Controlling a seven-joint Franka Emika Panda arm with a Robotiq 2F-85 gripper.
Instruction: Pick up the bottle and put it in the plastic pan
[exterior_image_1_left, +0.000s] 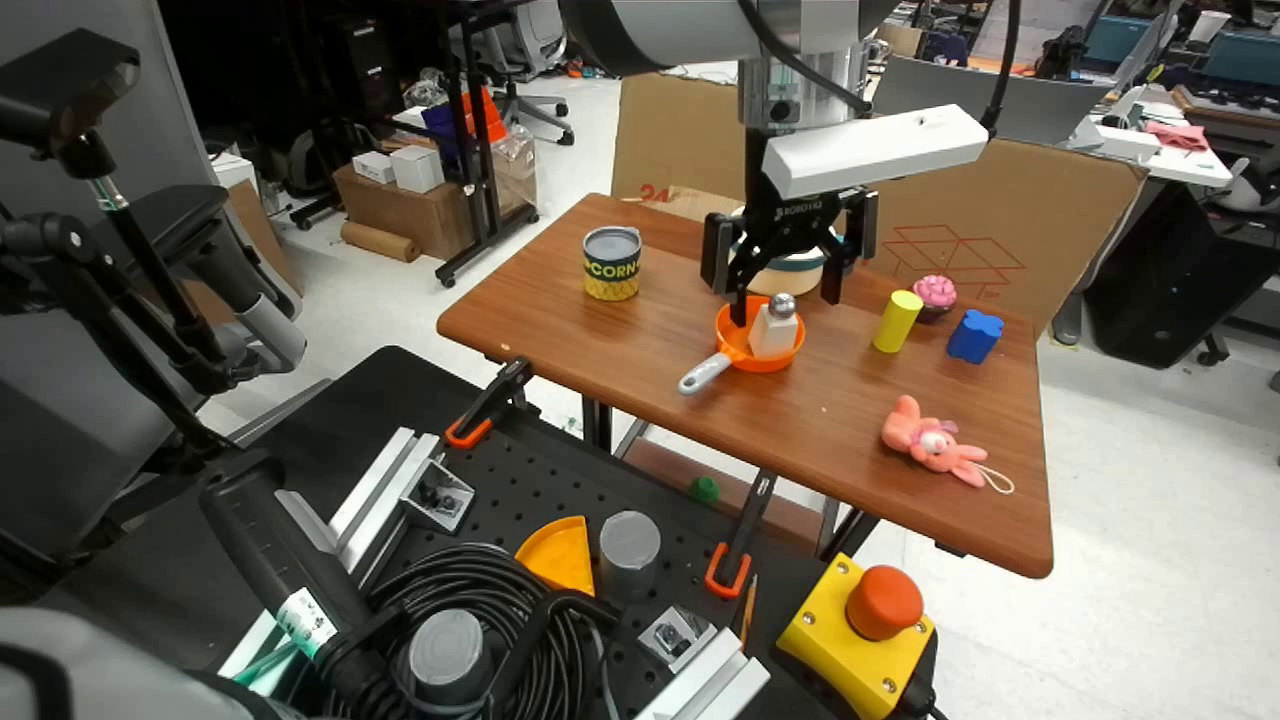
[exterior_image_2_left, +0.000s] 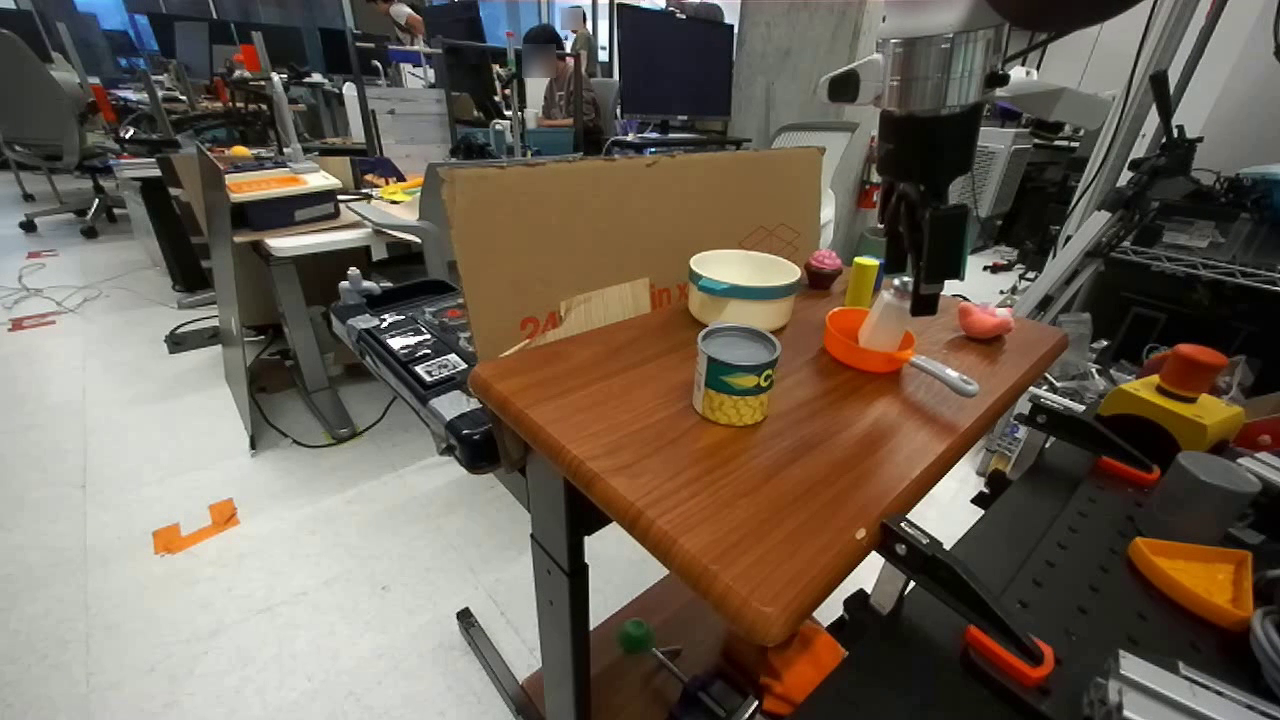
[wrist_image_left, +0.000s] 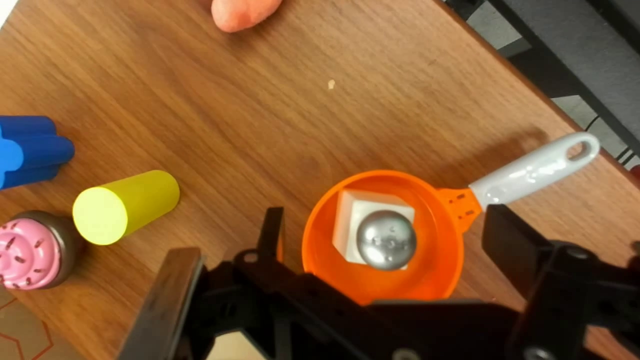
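Observation:
The bottle is a small white bottle with a round silver top (exterior_image_1_left: 772, 335). It stands inside the plastic pan (exterior_image_1_left: 765, 366), leaning a little. The pan is round and orange with a grey handle and rests on the wooden table. Both show in the other exterior picture too, the bottle (exterior_image_2_left: 885, 322) and the pan (exterior_image_2_left: 860, 352). My gripper (exterior_image_1_left: 784, 303) is open above the pan. In the wrist view the gripper's fingers (wrist_image_left: 385, 220) are wide apart on either side of the pan (wrist_image_left: 440, 225), with the bottle (wrist_image_left: 386, 240) between them and not touched.
A corn can (exterior_image_1_left: 611, 270) stands toward one table end. A white pot with a teal rim (exterior_image_2_left: 745, 290) stands behind the pan. A yellow cylinder (exterior_image_1_left: 898, 321), a blue block (exterior_image_1_left: 975, 337), a pink cupcake (exterior_image_1_left: 935, 292) and a pink plush toy (exterior_image_1_left: 932, 440) are nearby. Cardboard (exterior_image_2_left: 640, 220) borders the table.

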